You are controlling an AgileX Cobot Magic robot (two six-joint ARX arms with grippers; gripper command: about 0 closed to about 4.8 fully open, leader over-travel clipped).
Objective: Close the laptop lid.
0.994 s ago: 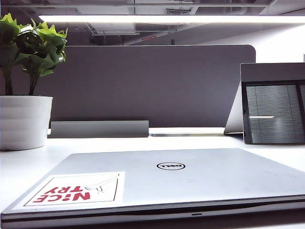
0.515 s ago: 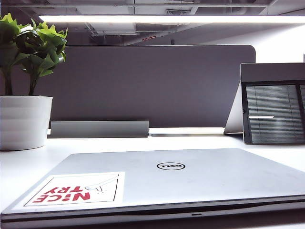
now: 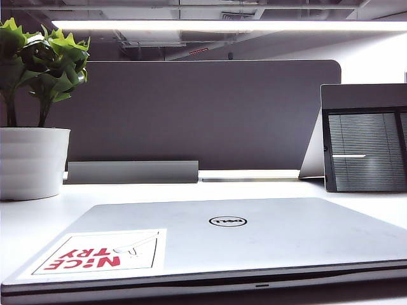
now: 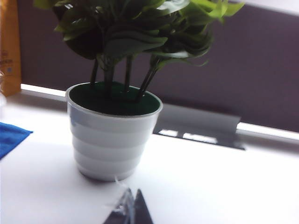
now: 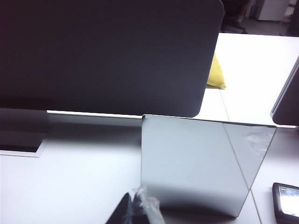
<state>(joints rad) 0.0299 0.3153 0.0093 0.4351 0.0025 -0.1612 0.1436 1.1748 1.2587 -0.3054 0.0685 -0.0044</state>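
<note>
The silver laptop lid [image 3: 267, 238] lies flat down on its base in the exterior view, with only a thin seam along the front edge. Its round Dell logo [image 3: 227, 221] and red "NICE TRY" sticker [image 3: 102, 253] face up. Neither gripper shows in the exterior view, and the laptop is out of both wrist views. My left gripper [image 4: 131, 196] hangs over bare white table in front of a plant pot, fingertips together, holding nothing. My right gripper [image 5: 133, 199] is likewise shut, empty, with clear film on its tips, just before a silver stand.
A white pot with a green plant [image 3: 32, 162] [image 4: 112, 135] stands at the back left. A small dark-framed screen [image 3: 365, 149] on a silver stand [image 5: 196, 163] is at the back right. A grey partition [image 3: 203, 114] runs behind. A blue cloth [image 4: 11, 135] and a phone [image 5: 286, 203] lie at the edges.
</note>
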